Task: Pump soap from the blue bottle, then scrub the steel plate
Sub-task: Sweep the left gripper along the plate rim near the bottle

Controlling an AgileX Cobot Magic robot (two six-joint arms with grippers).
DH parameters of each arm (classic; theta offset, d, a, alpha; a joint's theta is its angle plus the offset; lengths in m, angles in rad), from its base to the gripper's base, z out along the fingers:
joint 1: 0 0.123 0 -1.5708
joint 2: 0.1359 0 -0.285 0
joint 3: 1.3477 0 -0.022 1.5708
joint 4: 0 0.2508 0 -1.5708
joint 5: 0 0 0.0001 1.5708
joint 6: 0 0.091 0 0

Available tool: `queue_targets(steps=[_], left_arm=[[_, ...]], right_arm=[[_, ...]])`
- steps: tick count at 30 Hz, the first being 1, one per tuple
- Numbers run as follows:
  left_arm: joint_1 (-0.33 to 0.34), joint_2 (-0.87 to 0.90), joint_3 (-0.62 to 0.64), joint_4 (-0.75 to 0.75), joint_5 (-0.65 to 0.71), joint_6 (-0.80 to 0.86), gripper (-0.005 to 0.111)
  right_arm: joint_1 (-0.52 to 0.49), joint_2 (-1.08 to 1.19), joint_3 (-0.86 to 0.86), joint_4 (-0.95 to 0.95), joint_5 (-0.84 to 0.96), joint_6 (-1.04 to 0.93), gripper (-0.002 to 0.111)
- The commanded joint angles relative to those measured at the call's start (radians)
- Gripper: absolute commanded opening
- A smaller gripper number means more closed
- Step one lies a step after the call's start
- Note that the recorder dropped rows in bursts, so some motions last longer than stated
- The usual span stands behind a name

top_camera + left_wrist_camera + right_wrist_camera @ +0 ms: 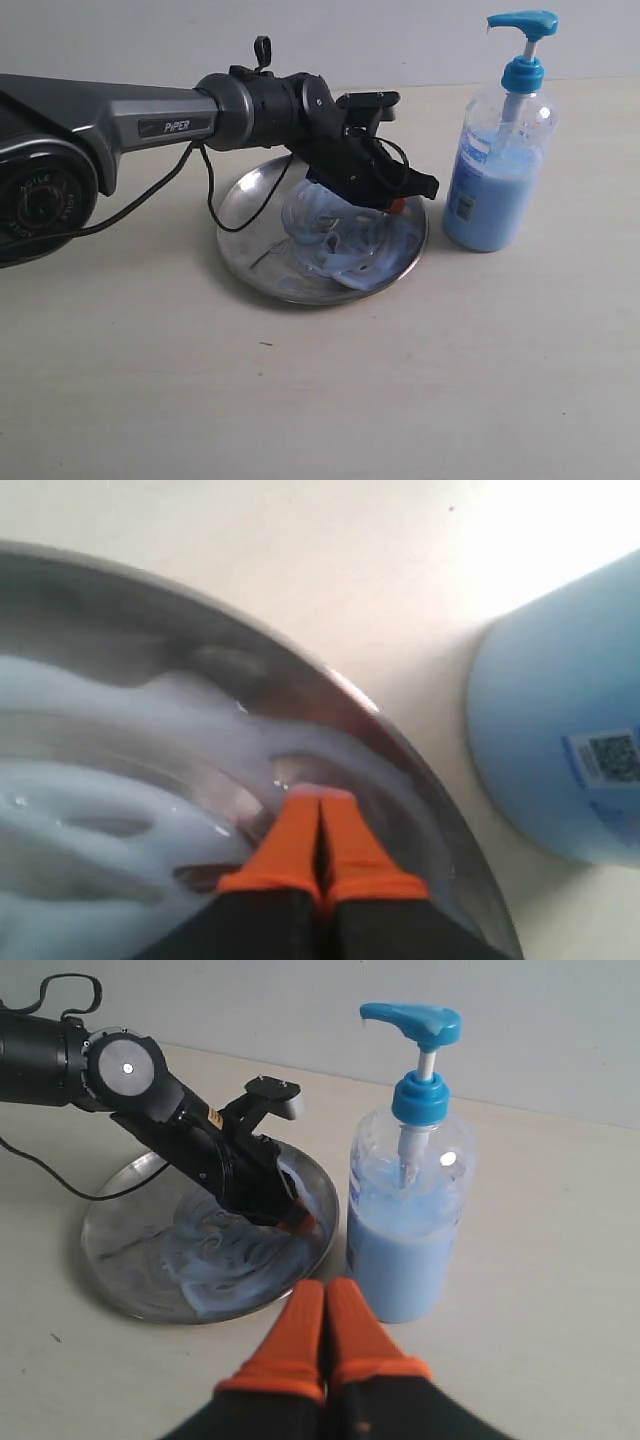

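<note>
The right gripper [325,1295] is seen pressed shut on nothing, held short of plate and bottle. On the steel plate [240,200] the soap [350,255] is spread in pale swirls, so pumping is judged done (scrubbing apparently in hand, not finished). The left gripper [320,805], closed and empty, is set tip-down in the lather near the rim. Just beside the plate, slightly further back, the blue bottle [497,170] is stood upright, untouched.

One steel plate [250,235], one blue bottle [497,170], two claws [320,798] [325,1288].
</note>
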Motion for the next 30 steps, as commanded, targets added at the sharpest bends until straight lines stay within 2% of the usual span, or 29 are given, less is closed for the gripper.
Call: queue_targets(steps=[1, 7, 16, 25, 30], left_arm=[[0.002, -0.005, 0.004, -0.008, 0.009, 0.0, 0.0], [0.002, -0.005, 0.004, -0.056, 0.125, 0.005, 0.0], [0.002, -0.005, 0.004, -0.041, 0.299, 0.007, 0.0], [0.018, -0.01, 0.004, 0.143, 0.439, -0.011, 0.0], [0.031, -0.01, 0.004, 0.237, 0.473, -0.034, 0.0]], right_arm=[[-0.003, -0.004, 0.002, 0.004, -0.005, 0.003, 0.0], [-0.003, -0.004, 0.002, 0.007, -0.005, 0.003, 0.0], [-0.003, -0.004, 0.002, 0.012, -0.005, 0.003, 0.0], [-0.003, -0.004, 0.002, 0.012, -0.005, 0.003, 0.0], [-0.003, -0.004, 0.002, 0.012, -0.005, 0.003, 0.0]])
